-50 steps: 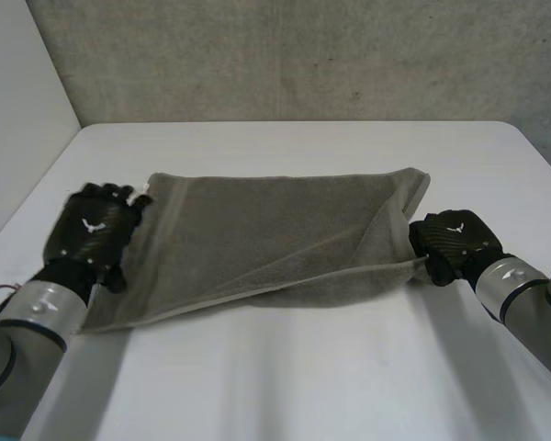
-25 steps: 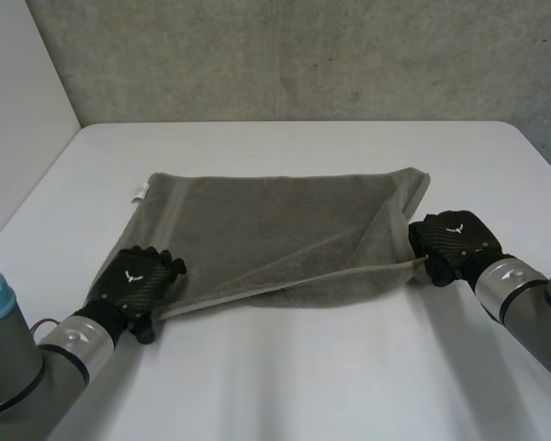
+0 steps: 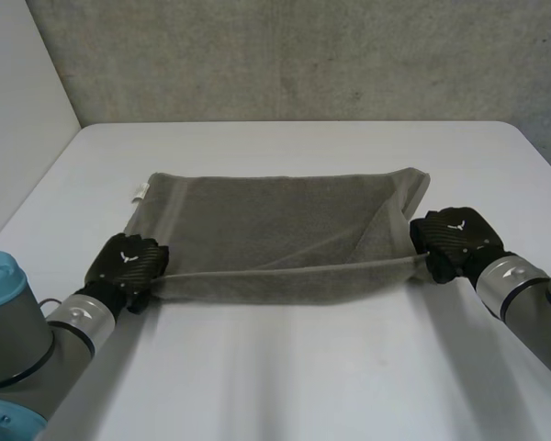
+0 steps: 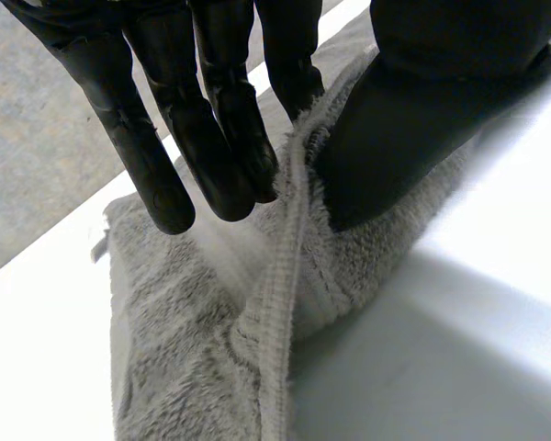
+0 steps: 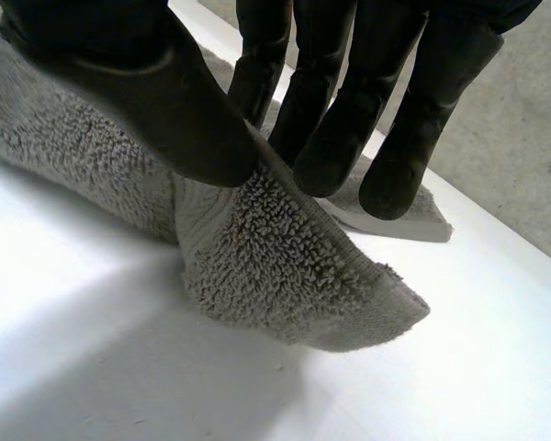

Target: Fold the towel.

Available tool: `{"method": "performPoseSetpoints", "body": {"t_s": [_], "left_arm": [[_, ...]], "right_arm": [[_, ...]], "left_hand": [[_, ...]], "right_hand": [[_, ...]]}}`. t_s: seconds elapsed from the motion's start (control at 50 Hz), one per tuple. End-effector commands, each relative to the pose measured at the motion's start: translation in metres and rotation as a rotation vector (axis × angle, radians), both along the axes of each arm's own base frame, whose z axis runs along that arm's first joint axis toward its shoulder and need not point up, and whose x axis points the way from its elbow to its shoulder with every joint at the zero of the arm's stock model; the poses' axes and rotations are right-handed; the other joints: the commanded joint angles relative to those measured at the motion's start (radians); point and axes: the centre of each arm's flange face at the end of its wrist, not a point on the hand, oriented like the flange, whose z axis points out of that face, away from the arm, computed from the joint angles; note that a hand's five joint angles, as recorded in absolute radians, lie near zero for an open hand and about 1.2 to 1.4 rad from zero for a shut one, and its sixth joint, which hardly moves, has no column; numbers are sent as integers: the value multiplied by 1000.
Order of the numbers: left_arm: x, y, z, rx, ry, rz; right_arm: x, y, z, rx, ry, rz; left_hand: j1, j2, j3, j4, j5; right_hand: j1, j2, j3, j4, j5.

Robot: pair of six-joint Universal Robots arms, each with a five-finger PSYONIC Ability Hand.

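The grey towel (image 3: 275, 220) lies spread on the smooth white tabletop (image 3: 285, 377), a rough rectangle of looped terry pile edged with a flat woven hem. At the towel's near left corner, the left hand (image 3: 124, 265) pinches the hem between its thumb and straight black fingers. At its near right corner, the right hand (image 3: 455, 241) clamps a thick, fluffy fold the same way. The towel's near edge runs taut and straight between them. A small white tag (image 3: 140, 191) sits at the towel's far left corner.
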Motion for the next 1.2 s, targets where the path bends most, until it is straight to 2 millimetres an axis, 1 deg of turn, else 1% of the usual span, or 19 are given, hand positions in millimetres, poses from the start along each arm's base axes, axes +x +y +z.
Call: {"method": "performPoseSetpoints", "body": {"t_s": [0.02, 0.12, 0.24, 0.28, 0.36, 0.48, 0.56, 0.64, 0.72, 0.9, 0.98, 1.06, 1.08, 1.1, 1.12, 1.14, 1.16, 1.18, 1.2], "left_arm": [[10, 7, 22, -53, -8, 68], [10, 26, 49, -106, -4, 53], [18, 67, 94, -114, -3, 45], [19, 77, 99, -84, -15, 41], [24, 99, 99, 56, -112, 15], [25, 93, 90, 46, -170, 3], [19, 72, 77, -27, -156, -3], [14, 50, 73, -107, -141, 3], [3, 11, 61, -189, -128, 7], [-19, -67, 43, -244, -104, 4], [-25, -88, 37, -257, -88, 5], [-31, -110, 32, -271, -62, 9], [-31, -110, 32, -271, -62, 9], [-32, -115, 28, -269, -60, 14], [-33, -118, 25, -268, -59, 16], [-33, -118, 25, -268, -59, 16], [-33, -121, 22, -265, -62, 24], [-32, -123, 19, -259, -66, 39], [-32, -123, 19, -259, -66, 39]], "right_arm": [[-2, -3, 20, -52, -7, -5], [-4, 16, 62, -66, 92, 50], [-8, 48, 69, 71, 322, 193], [-21, 67, 72, 160, 483, 279], [-32, 82, 83, 196, 563, 334], [-39, 77, 95, 152, 583, 309], [-38, 73, 98, 129, 576, 302], [-32, 54, 93, 95, 526, 263], [-20, 36, 87, 60, 465, 228], [29, -25, 63, -127, 393, 125], [46, -62, 51, -271, 346, 76], [61, -77, 45, -388, 307, 73], [67, -83, 42, -439, 296, 64], [72, -88, 38, -471, 287, 59], [72, -88, 38, -472, 286, 59], [73, -93, 33, -495, 283, 43], [73, -93, 33, -496, 283, 43], [75, -96, 30, -515, 279, 26], [75, -98, 31, -529, 279, 1]], "left_hand": [[245, 217, 217, 219, 237], [245, 217, 217, 219, 237], [245, 217, 217, 219, 237], [245, 217, 217, 219, 237], [245, 217, 217, 219, 237], [245, 217, 217, 219, 237], [245, 217, 217, 219, 237], [245, 217, 217, 219, 237], [245, 217, 217, 219, 237], [245, 217, 217, 219, 237], [245, 217, 217, 219, 237], [216, 188, 189, 190, 208], [216, 188, 188, 190, 208], [-16, -45, -44, -43, -25], [-260, -288, -288, -286, -268], [-262, -291, -290, -289, -271], [-620, -648, -648, -646, -628], [-891, -919, -919, -917, -899], [-894, -922, -921, -920, -902]], "right_hand": [[49, 66, 53, 53, 44], [49, 66, 53, 53, 44], [49, 66, 53, 53, 44], [49, 66, 53, 53, 44], [49, 66, 53, 53, 44], [49, 66, 53, 53, 44], [49, 66, 53, 53, 44], [49, 66, 53, 53, 44], [49, 66, 53, 53, 44], [49, 66, 53, 53, 44], [49, 66, 53, 53, 44], [49, 66, 53, 53, 44], [-264, -247, -260, -260, -269], [-662, -645, -658, -658, -667], [-666, -649, -662, -662, -671], [-954, -937, -950, -950, -959], [-957, -940, -953, -953, -962], [-1173, -1156, -1169, -1169, -1178], [-1173, -1156, -1169, -1169, -1178]]}}
